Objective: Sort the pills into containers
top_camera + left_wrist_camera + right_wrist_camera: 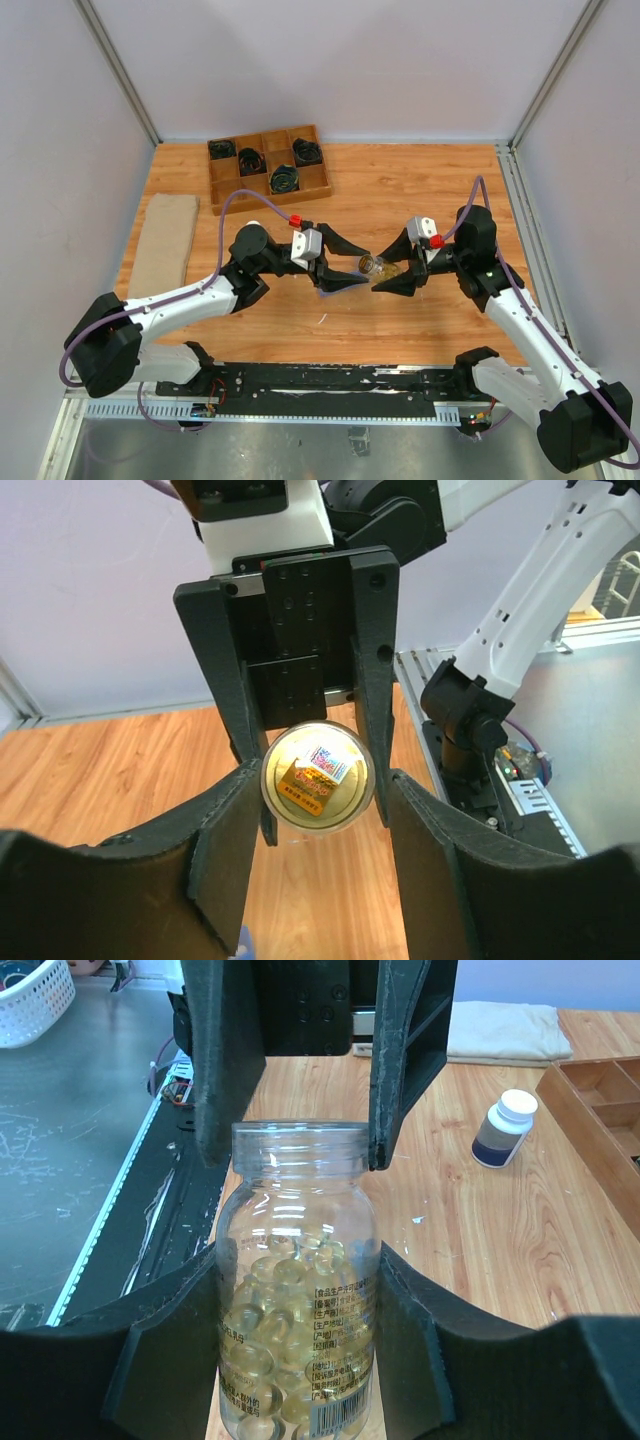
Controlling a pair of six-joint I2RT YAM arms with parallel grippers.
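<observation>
My right gripper [398, 268] is shut on a clear bottle [377, 267] of yellowish pills and holds it on its side above the table. In the right wrist view the gripper [297, 1340] clamps the bottle [297, 1260] at mid-body, and the pills [270, 1300] fill its lower part. The mouth has a clear cap. My left gripper [352, 264] is open, its fingertips on either side of the bottle's mouth. In the left wrist view the gripper [320, 785] frames the round bottle end [318, 777]. Only a blue sliver of the containers [243, 942] shows, under the left gripper [325, 292].
A wooden grid tray [225, 185] with black coils stands at the back left, and a folded beige cloth [165, 243] lies at the left edge. A dark bottle with a white cap [503, 1128] stands on the table beyond the left arm.
</observation>
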